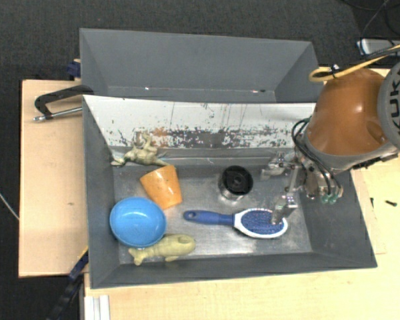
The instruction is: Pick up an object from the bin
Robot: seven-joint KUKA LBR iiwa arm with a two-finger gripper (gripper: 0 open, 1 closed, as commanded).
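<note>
While the gripper (282, 212) is hanging low over the right end of the blue hairbrush (237, 221), which is lying along the front floor of the bin (333, 229) with its oval head towards the arm (395, 105), I am reading this as the approach step, with nothing lifted yet. Whether the gripper is spread or closed I cannot tell. Next I am expecting to need a straight descent centred across the brush head, clear of the black round cap (237, 180) just behind. The arm is reaching in from the right, its orange-covered wrist (347, 119) above the bin's right wall, tool pointing steeply down.
</note>
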